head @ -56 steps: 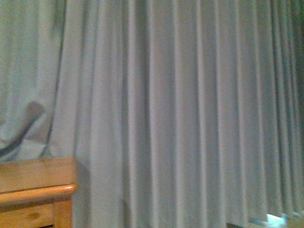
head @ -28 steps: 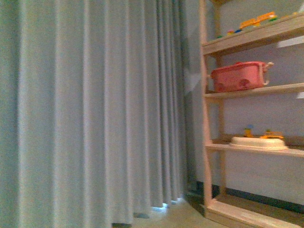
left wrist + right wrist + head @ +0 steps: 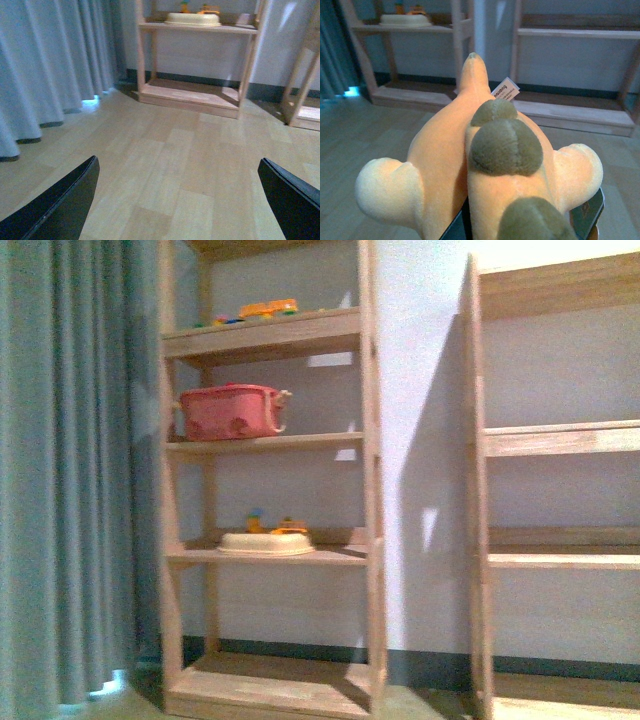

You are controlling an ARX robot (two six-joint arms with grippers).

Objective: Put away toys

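My right gripper (image 3: 527,222) is shut on the plush animal (image 3: 485,170), a soft orange toy with pale stubby limbs, brown patches and a small white tag, held above the floor in the right wrist view. The plush fills most of that view and hides the jaws but for dark edges. My left gripper (image 3: 180,200) is open and empty over the wooden floor; only its two dark fingertips (image 3: 65,200) show. Neither arm shows in the front view.
A wooden shelf unit (image 3: 370,490) stands ahead at the left, holding a pink bin (image 3: 228,412), a cream dome-shaped item (image 3: 266,542) with a small colourful figure, and toys on top. A second shelf unit (image 3: 478,540) stands right. A grey curtain (image 3: 60,470) hangs left.
The front view has swung right: from only curtain and a wooden furniture corner, past the curtain's edge, to both shelf units against the wall.
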